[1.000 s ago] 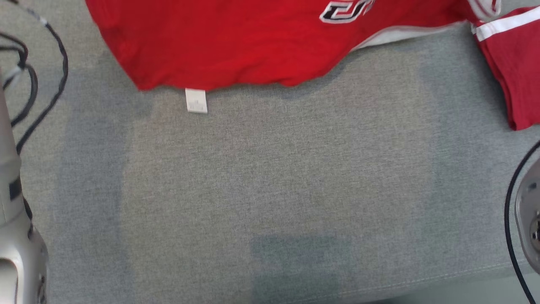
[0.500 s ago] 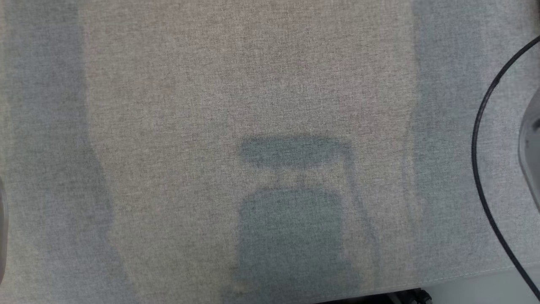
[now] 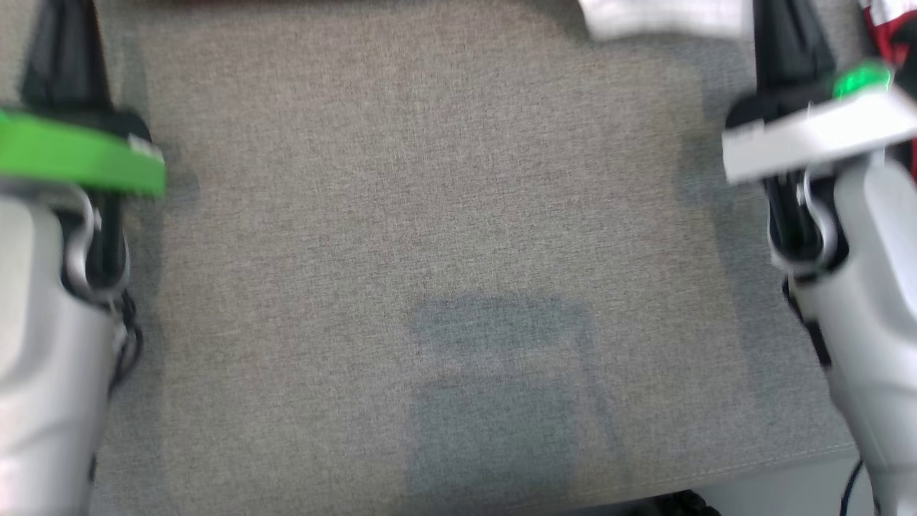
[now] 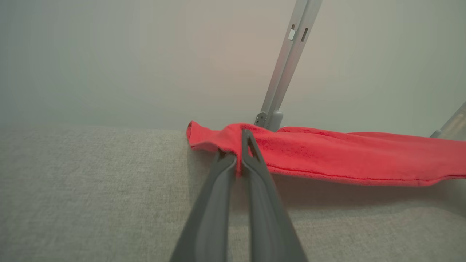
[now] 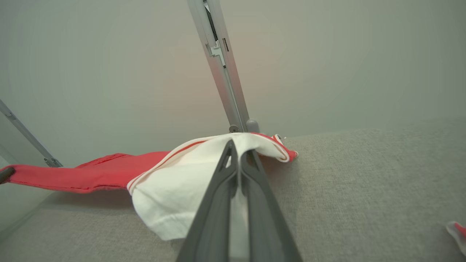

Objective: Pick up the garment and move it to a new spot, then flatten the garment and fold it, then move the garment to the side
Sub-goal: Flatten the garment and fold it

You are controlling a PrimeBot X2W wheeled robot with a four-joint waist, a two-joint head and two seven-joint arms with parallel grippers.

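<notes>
Red cloth first: the garment (image 4: 346,160) sat at the far edge of the grey fabric surface (image 4: 91,189), strung between our two arms and partly raised, with shadow under its hem. The left end effector (image 4: 236,149) was pinched almost fully closed on the garment's red corner, and cloth bunched up over the fingertips. The right end effector (image 5: 239,151) was clamped tight on the opposite end. There a white panel (image 5: 171,189) with red striping hung from the grip and drooped toward the surface; we could not tell whether it touched. Between the two grips the red body ran as a shallow sagging band.

In both wrist views a metal strut (image 4: 287,62) rose behind the garment against a pale wall (image 4: 109,54). A small red-and-white scrap (image 5: 457,233) lay at the lower right edge of the right wrist view. We could not tell whether it belonged to the same garment.

The head view was motion-blurred. Our pale forearms (image 3: 43,373) stood at lower left and lower right, dark fingers pointing to the top edge. A green band (image 3: 79,154) crossed the left wrist, and a white band (image 3: 817,136) with a green light (image 3: 860,79) crossed the right. White cloth showed at the top edge just beside the right fingers. A soft blocky shadow (image 3: 501,373) fell mid-surface.
</notes>
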